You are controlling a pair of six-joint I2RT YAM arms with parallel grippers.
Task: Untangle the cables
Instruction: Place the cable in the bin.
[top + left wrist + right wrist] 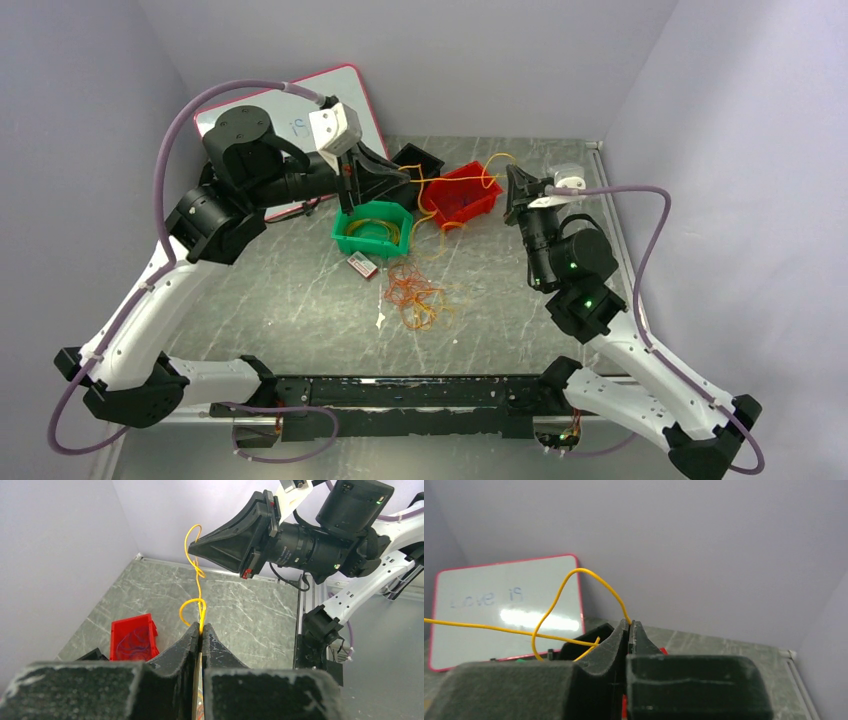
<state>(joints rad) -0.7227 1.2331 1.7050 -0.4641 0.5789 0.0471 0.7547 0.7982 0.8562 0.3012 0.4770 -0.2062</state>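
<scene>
1. Jaws of the left gripper (201, 630) were pressed together on a yellow cable (199, 585), which came out from between the tips in the left wrist view.
2. Jaws of the right gripper (629, 625) were likewise closed, pinching the same yellow cable at their tips. A curved loop of it arched up and to the left in the right wrist view.
3. Between the two grippers, the yellow cable ran as a thin line above the table (280, 300), with small loops and kinks near each end. From above, it crossed over the far left edge of the red bin (480, 205).
4. Both grippers were raised off the table and pointed different ways, the left gripper to the right and the right gripper towards the far wall.
5. Just near of the left gripper stood a green bin (345, 240) with yellow loops (375, 228) lying inside it.
6. A black bin (418, 158) sat at the far side, between the green bin and the red bin and close to both.
7. More orange and yellow strands hung over the near left side of the red bin, down to the table.
8. Nearer the arm bases, a tangle of orange and red cables (415, 295) lay on the table, near and to the right of the green bin.
9. A small red and white object (362, 265) lay just near of the green bin; I could not tell what it was.
10. A whiteboard (290, 115) with a red frame leaned against the far wall at the left.
</scene>
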